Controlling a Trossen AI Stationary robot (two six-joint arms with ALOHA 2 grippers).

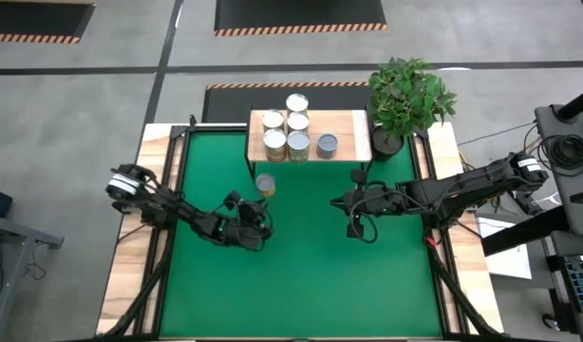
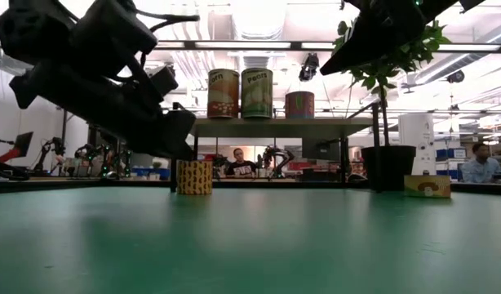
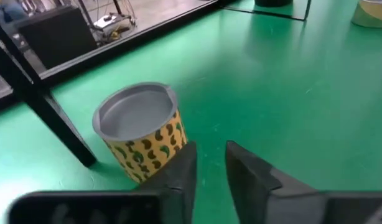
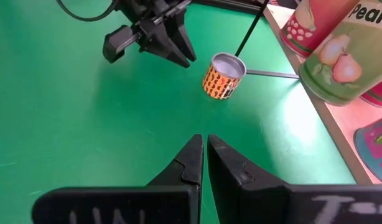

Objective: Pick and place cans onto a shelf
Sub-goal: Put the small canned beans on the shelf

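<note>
A small can (image 3: pixel 141 130) with a yellow, dark-spotted label and a silvery top stands upright on the green table (image 1: pixel 301 285), just in front of the shelf (image 1: pixel 353 128). The shelf is a light-wood board on thin black legs, and several cans (image 1: pixel 286 133) stand on it. My left gripper (image 3: pixel 211 165) is low over the table on the can's near side. Its fingers are a little apart and point at the can without touching it. My right gripper (image 4: pixel 204 144) hangs shut above the table to the right of the can, holding nothing.
A potted plant (image 1: pixel 408 100) stands at the shelf's right end. A thin black shelf leg (image 3: pixel 54 118) comes down right beside the can. A short can stands at the table's far right. The near half of the green table has free room.
</note>
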